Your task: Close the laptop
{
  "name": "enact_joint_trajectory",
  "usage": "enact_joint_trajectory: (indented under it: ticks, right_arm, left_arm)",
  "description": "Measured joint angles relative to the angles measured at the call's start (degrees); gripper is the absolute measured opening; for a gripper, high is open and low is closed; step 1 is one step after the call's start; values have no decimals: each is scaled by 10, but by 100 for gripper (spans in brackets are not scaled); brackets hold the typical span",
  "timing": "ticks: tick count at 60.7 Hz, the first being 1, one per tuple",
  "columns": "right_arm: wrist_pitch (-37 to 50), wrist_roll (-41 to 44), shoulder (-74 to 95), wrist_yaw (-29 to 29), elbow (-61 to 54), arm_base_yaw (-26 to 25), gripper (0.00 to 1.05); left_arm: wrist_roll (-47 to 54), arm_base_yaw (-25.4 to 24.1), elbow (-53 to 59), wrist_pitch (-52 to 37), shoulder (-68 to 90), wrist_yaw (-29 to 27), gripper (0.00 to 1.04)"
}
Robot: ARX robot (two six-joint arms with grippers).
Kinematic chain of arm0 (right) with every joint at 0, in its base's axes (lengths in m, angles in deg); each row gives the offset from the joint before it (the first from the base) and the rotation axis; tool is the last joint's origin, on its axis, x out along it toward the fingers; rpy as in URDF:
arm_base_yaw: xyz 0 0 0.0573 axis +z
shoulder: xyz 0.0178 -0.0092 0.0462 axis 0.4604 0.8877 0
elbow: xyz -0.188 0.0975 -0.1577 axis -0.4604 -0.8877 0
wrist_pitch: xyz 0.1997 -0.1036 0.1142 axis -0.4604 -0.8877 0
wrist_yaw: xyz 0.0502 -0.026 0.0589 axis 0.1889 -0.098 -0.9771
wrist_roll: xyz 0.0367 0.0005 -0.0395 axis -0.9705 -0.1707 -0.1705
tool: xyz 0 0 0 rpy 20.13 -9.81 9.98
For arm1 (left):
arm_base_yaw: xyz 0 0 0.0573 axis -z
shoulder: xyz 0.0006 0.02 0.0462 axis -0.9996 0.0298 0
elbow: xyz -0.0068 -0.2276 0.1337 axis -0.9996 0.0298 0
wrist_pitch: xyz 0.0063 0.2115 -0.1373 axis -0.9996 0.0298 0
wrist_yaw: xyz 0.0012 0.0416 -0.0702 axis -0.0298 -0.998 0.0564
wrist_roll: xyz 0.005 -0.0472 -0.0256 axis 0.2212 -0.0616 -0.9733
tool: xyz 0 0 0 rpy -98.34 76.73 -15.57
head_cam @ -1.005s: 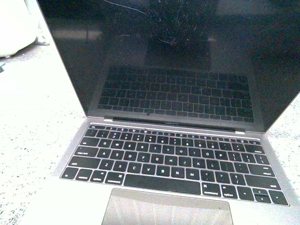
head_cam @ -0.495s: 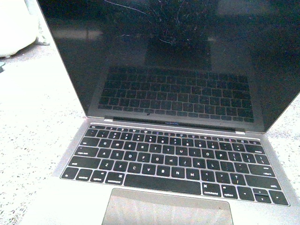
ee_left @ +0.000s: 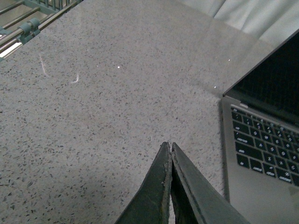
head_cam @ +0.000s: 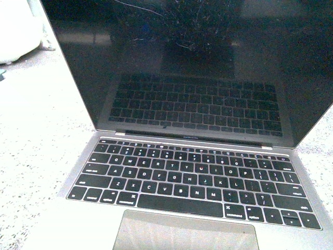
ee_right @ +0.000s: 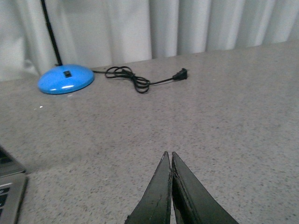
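Sitting open directly in front of you, the laptop rests on the speckled grey table, dark screen raised behind the keyboard. Your left gripper hangs over bare table just beside the laptop's left edge, jaws pressed together on nothing. Your right gripper, likewise closed and empty, faces a blue lamp base and black cord.
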Motion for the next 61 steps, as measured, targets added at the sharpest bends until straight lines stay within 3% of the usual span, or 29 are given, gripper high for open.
enact_joint_trajectory:
  ticks: [5, 19, 28, 35, 39, 45, 61]
  right_arm:
    - [22, 9, 1, 34, 0, 21, 1]
    - [44, 30, 40, 60, 31, 97, 1]
    - [57, 64, 52, 47, 61, 111, 1]
    - [57, 89, 63, 30, 83, 112, 1]
    - [57, 99, 68, 17, 97, 111, 1]
    - [57, 112, 88, -32, 122, 84, 1]
    - [40, 74, 198, -225, 148, -60, 1]
  left_arm:
    - [-21, 1, -1, -7, -2, -2, 4]
    - [-28, 39, -30, -32, 8, -21, 4]
    - [-19, 105, -70, -50, 33, -83, 4]
    - [-11, 185, -100, -68, 61, -133, 4]
    - [-6, 209, -114, -81, 76, -139, 4]
    - [3, 215, -133, -103, 113, -137, 4]
    - [46, 177, -155, -172, 211, -92, 4]
